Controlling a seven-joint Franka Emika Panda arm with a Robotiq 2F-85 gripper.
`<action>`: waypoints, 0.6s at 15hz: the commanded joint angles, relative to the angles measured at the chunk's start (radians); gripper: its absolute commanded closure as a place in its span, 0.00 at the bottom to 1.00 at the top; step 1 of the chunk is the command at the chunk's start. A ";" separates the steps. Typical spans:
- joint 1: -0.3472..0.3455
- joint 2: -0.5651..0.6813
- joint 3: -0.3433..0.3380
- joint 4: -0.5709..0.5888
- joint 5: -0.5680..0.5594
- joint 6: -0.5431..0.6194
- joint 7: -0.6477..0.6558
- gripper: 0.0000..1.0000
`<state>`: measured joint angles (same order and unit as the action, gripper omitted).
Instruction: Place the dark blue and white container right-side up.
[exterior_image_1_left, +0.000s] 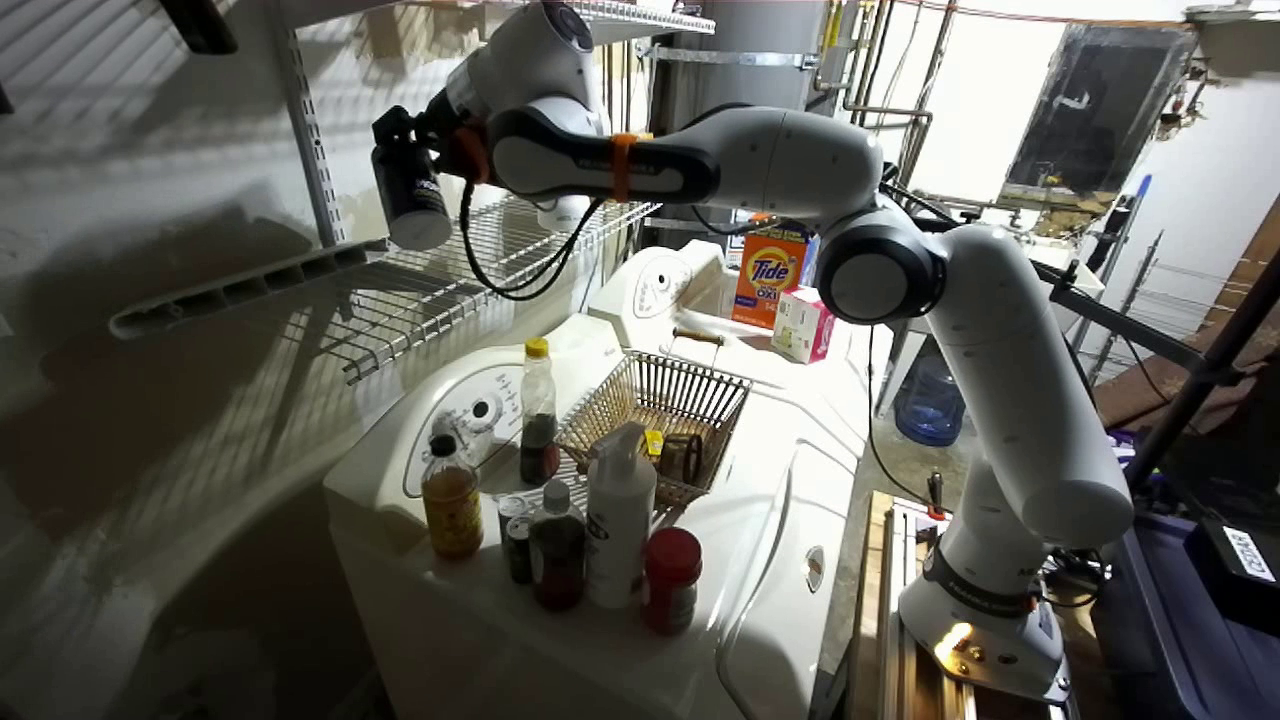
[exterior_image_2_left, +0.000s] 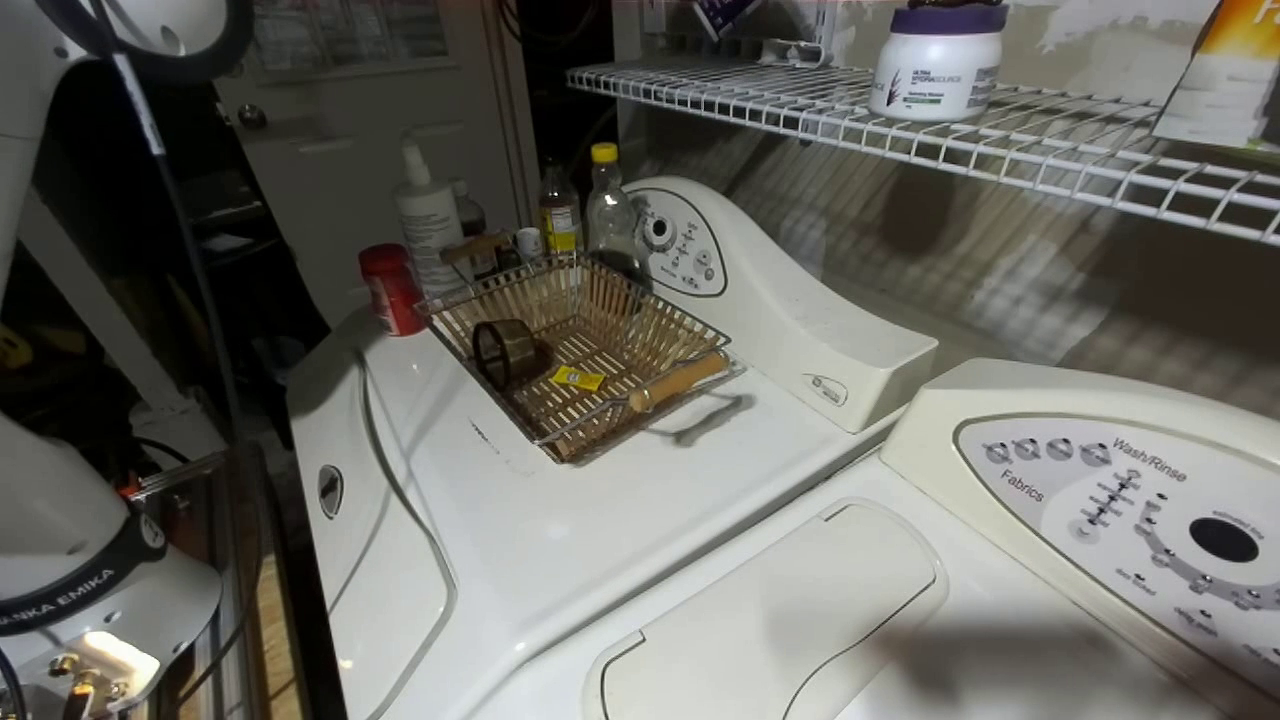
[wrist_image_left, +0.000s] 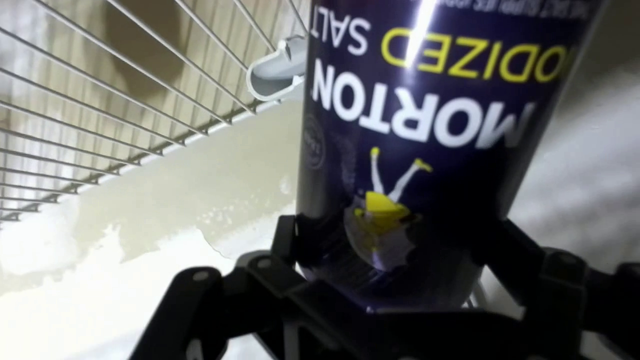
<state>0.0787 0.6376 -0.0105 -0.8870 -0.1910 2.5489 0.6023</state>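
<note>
1. Dark blue cylindrical canister (exterior_image_1_left: 406, 185) with a white end, lettered "MORTON" and "SALT": in mid-air, clamped in the black gripper (wrist_image_left: 397, 245), open room between it and the white appliance (exterior_image_1_left: 725, 525).
2. White wire shelf (exterior_image_1_left: 440, 318): edge near the canister; hollow grey bracket (wrist_image_left: 287, 65) just beside it in the wrist view, contact unclear.
3. Red-lidded jar (exterior_image_1_left: 672, 585), tall white bottle (exterior_image_1_left: 618, 535), brown wicker basket (exterior_image_1_left: 690, 378): crowded on the appliance.
4. Orange cardboard box (exterior_image_1_left: 768, 275): reads "Tide".
</note>
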 joint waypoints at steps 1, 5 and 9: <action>-0.030 -0.112 0.048 -0.170 0.014 0.093 -0.127 0.33; -0.064 -0.206 0.096 -0.323 0.025 0.158 -0.247 0.33; -0.108 -0.293 0.147 -0.485 0.044 0.309 -0.330 0.33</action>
<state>0.0137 0.4579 0.0912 -1.1914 -0.1822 2.7415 0.3429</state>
